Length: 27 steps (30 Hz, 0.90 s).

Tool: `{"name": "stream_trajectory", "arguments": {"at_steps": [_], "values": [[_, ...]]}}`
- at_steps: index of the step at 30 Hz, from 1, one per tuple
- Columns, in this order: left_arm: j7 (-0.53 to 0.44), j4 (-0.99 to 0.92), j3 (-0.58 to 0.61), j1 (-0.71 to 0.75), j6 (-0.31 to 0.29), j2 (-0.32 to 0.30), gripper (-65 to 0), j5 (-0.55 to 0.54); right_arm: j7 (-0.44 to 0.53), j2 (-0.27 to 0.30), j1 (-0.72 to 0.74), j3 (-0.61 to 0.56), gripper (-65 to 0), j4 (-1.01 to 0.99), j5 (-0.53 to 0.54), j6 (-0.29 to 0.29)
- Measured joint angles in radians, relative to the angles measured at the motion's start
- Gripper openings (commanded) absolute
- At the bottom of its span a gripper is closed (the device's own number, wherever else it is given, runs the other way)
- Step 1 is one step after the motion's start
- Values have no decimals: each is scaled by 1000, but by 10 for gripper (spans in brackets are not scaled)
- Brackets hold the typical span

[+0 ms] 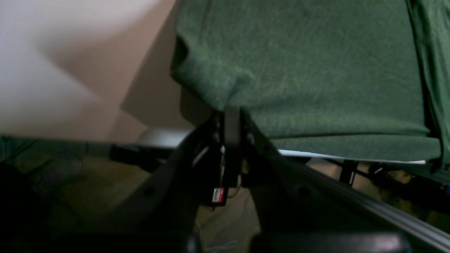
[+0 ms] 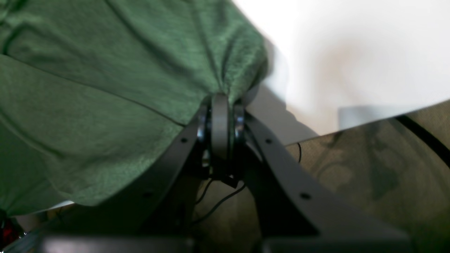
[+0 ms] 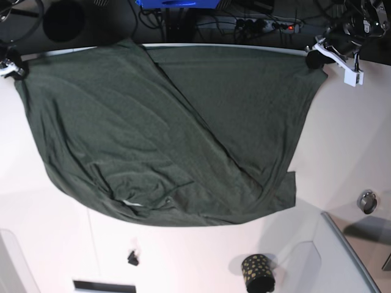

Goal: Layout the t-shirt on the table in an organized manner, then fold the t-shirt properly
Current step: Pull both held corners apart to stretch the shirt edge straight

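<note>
The dark green t-shirt lies spread over the white table, one layer folded diagonally across its middle and its near edge rumpled. My left gripper at the far right is shut on the shirt's far right corner; in the left wrist view the left gripper pinches a bunched edge of the t-shirt. My right gripper at the far left is shut on the opposite corner; in the right wrist view the right gripper clamps gathered cloth of the t-shirt beside the table.
A small black gold-dotted cup stands near the front edge. A grey raised panel sits at the front right, with a round metal fitting above it. A small black object lies at the front left. Cables run behind the table.
</note>
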Motion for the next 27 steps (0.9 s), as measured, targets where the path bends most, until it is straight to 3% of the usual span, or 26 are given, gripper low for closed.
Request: {"name": "stream_trajectory", "arguments": {"at_steps": [5,9,15,17,23,27], "values": [[0,17,-31,22,0,2,-650,0,-3,0,-9,-7,-644,3,-1,-1],[6,24,-35,6,0,0,-650,-1,-18,-3,33,-9,-644,3,-4,-152],[11,43,-30,-9,73,0,-650,-4,-115,3,86,-10,-644,6,-4,-173],[50,43,-30,-16,72,0,-650,-4,-141,-1,95,-10,-644,41,-5,-246],[100,43,-30,-95,76,3,-650,-5,-139,3,140,-100,-644,78,0,-330],[198,35,-31,-156,80,3,-650,5,-139,3,160,-124,-644,78,2,-438]]}}
